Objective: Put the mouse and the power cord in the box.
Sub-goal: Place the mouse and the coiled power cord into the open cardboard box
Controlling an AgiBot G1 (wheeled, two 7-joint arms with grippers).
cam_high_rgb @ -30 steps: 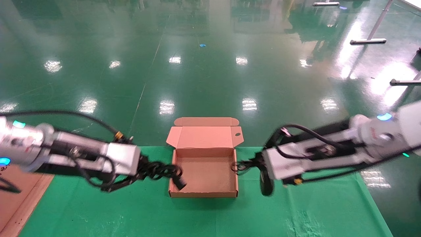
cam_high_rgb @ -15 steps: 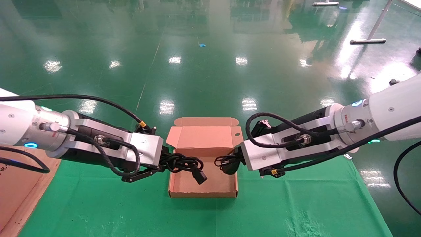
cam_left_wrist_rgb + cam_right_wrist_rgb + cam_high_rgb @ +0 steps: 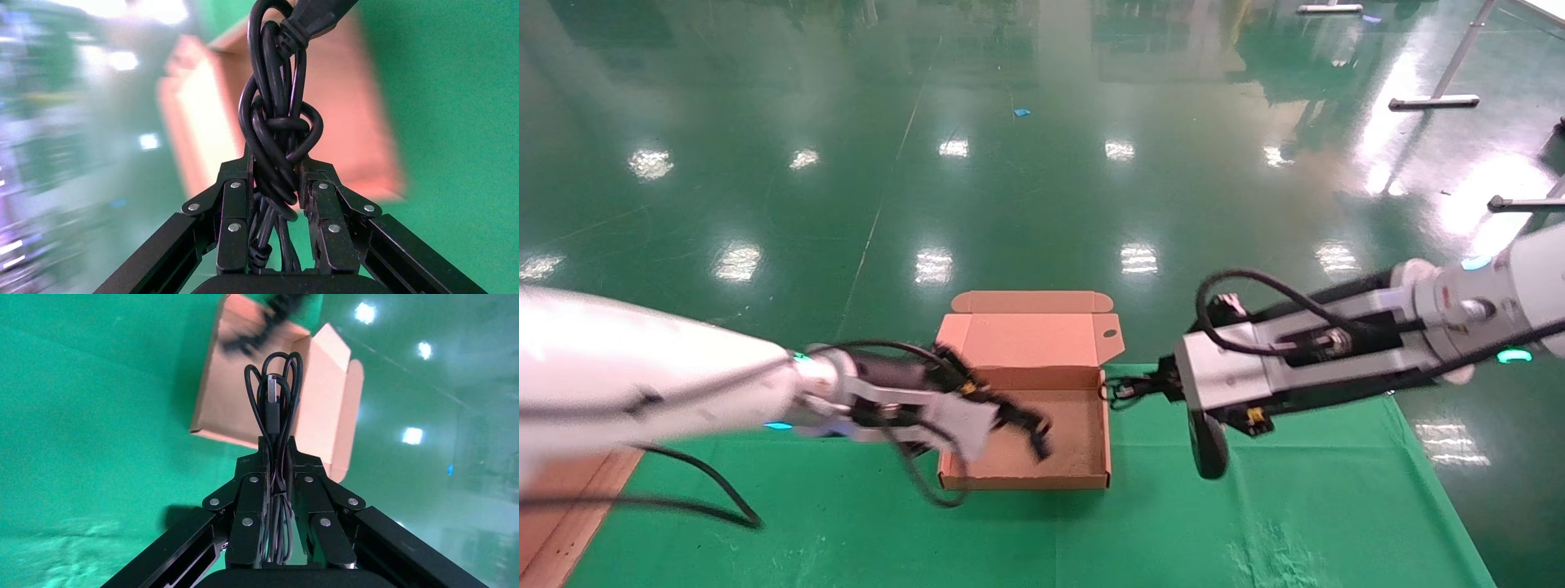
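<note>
The open brown box sits on the green cloth with its lid folded back. My left gripper hangs over the box's inside, shut on the bundled black power cord. The left wrist view shows the power cord clamped in that gripper, its plug hanging beyond, with the box below. My right gripper is just right of the box, shut on the mouse's coiled thin cable. The black mouse dangles beneath it over the cloth.
The green cloth covers the table. A flat brown board lies at the left edge. Beyond the table is glossy green floor with metal stand feet at the far right.
My left arm has reached farther over the box with the power cord. My right arm has pulled back to the right, so the mouse now hangs outside the box's right wall.
</note>
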